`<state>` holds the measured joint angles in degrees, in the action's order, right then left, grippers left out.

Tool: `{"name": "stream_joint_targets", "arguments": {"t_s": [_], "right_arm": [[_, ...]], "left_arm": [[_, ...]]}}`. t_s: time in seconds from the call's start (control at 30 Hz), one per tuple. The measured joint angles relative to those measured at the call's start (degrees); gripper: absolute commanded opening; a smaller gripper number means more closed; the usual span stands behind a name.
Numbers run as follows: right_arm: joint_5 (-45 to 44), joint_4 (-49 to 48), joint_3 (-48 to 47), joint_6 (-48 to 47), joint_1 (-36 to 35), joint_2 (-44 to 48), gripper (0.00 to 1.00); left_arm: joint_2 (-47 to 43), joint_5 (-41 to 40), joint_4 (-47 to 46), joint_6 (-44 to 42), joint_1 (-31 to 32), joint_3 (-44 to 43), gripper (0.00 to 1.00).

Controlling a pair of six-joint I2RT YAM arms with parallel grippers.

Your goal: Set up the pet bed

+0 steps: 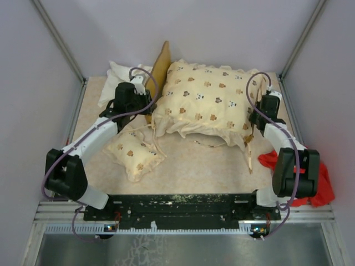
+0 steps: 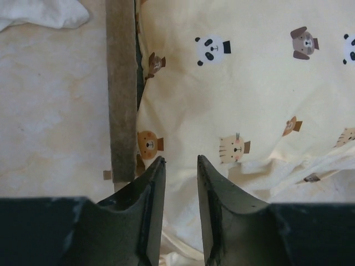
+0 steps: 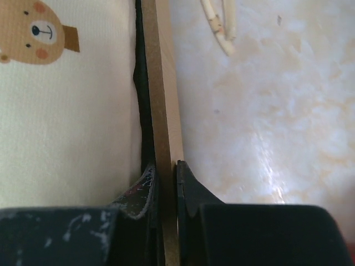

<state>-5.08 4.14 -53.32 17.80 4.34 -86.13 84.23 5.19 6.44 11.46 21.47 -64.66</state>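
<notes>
Bed frame [image 3: 161, 100] sits far-centre on the table [image 1: 194, 166], mostly hidden under the animal-print cushion [image 1: 202, 102]. Print shows panda, bear, cat and dog faces.

Right gripper [image 3: 165, 166]: fingers clenched on the frame's thin right side rail.

Left gripper [image 2: 180, 160]: fingers released, parted over the cushion's left edge, just beside the frame's left rail.

Matching pillow [image 1: 135, 152] lies near-left. White cloth [image 1: 117, 77] far-left, red cloth [image 1: 324, 185] near-right.
</notes>
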Motion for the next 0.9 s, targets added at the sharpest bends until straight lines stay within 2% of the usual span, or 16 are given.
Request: {"name": "stream_joint_targets", "arguments": {"t_s": [0.17, 0.3, 0.37, 0.43, 0.5, 0.63, 0.77, 0.9], "right_arm": [[-2.8, 3.5, 4.7, 1.8, 1.5, 6.6, 0.0], [-4.3, 5.4, 9.0, 5.0, 1.8, 12.4, 0.0], [-5.3, 7.0, 10.8, 7.0, 1.8, 15.2, 0.0], [-6.3, 8.7, 12.8, 8.9, 1.8, 18.7, 0.0], [-7.3, 10.3, 14.1, 9.9, 1.8, 21.2, 0.0], [-8.9, 13.0, 15.7, 11.5, 1.8, 24.8, 0.0], [-9.3, 14.4, 17.8, 13.2, 1.8, 28.6, 0.0], [-10.1, 15.6, 19.4, 13.6, 1.8, 31.1, 0.0]], "left_arm": [[6.6, 2.3, -2.6, 0.5, 0.0, -5.2, 0.28], [13.8, 3.4, -3.6, 0.7, 0.3, -15.2, 0.28], [15.9, 4.0, -5.0, 0.8, 0.3, -18.9, 0.21], [16.5, 4.5, -6.5, 0.6, 0.3, -20.7, 0.19], [16.8, 5.0, -7.8, 0.2, 0.3, -21.7, 0.23], [17.2, 6.2, -9.0, -0.5, 0.3, -22.6, 0.44], [16.0, 8.2, -9.4, -2.0, 0.7, -21.4, 0.49], [11.6, 6.4, -6.6, -4.5, 0.7, -18.8, 0.55]]}}
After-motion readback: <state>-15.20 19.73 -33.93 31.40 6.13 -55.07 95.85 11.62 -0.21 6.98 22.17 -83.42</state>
